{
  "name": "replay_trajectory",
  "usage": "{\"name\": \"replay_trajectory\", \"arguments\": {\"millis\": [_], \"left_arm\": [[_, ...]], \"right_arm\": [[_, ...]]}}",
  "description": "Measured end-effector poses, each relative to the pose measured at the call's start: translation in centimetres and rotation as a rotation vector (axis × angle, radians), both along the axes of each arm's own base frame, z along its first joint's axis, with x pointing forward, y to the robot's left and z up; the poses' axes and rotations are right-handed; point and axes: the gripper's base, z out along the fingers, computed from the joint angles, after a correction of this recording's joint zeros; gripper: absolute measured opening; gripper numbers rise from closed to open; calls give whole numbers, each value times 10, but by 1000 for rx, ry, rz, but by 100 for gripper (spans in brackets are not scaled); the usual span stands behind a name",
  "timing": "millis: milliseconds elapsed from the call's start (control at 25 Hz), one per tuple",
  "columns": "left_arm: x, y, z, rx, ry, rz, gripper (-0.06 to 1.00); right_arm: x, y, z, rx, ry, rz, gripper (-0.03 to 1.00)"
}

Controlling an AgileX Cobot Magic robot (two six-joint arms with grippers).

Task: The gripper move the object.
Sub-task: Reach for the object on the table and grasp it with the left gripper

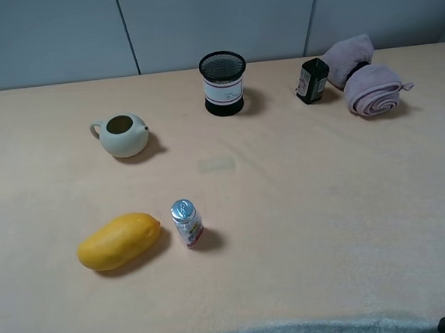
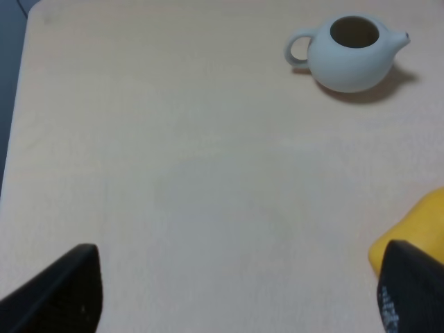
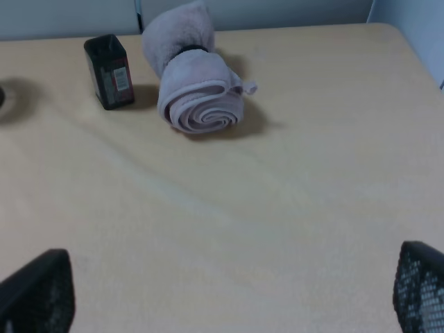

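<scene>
Exterior high view: table [image 1: 327, 204], pale wood tone, carries everything. Rolled towel [image 3: 198, 94], pinkish, lies well ahead of R claw [image 3: 234, 253], apart from it. Mango [image 2: 416, 239], yellow, on its side, well apart from L claw [image 2: 239, 250]; not touching. Pen cup [image 1: 224, 83], black mesh w/ white band, stands upright nr table's far edge, far ahead of both claws, approx between their lines; nothing grips it. Teapot [image 2: 350, 52], pale, no lid, ahead of L claw, well apart. Dark bottle [image 3: 109, 73] upright just beside towel, ahead of R claw. Can [image 1: 187, 222], silver top, near mango on its R-claw side. Both claws spread wide, only table seen btw fingers.
</scene>
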Motion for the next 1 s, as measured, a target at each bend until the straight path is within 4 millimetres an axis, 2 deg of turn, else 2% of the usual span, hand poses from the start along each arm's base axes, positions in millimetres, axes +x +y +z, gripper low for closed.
{"name": "replay_trajectory", "arguments": {"millis": [1000], "left_arm": [[0,0,0,3,0,2,79]], "right_arm": [[0,0,0,0,0,0,69]]}}
